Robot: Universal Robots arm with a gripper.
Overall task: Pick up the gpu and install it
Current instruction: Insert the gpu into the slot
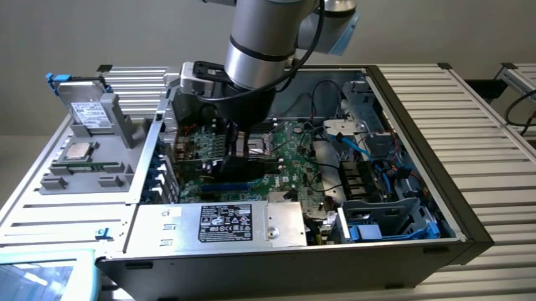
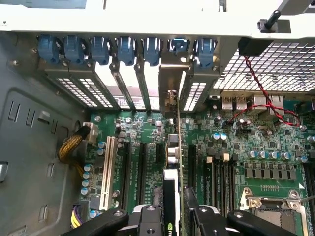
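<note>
The gpu (image 2: 173,164) stands on edge over the green motherboard (image 2: 236,147). Its silver end bracket (image 2: 170,83) sits in one of the rear slot openings, under the row of blue clips. My gripper (image 2: 172,219) is shut on the card's near end, with one black finger (image 2: 147,216) on the shroud side and the other on the board side. I cannot tell whether the card's edge is down in the slot. In the exterior view the arm reaches down into the open computer case (image 1: 418,244). There the gripper (image 1: 237,160) holds the black gpu (image 1: 235,170) low over the motherboard (image 1: 289,157).
Empty expansion slots and a white slot (image 2: 106,172) lie beside the card, and the CPU socket (image 2: 270,206) is on the other side. A power supply (image 1: 222,224), drive cages and blue cables (image 1: 377,188) fill the case. A grey fixture holding parts (image 1: 88,144) stands at the exterior view's left.
</note>
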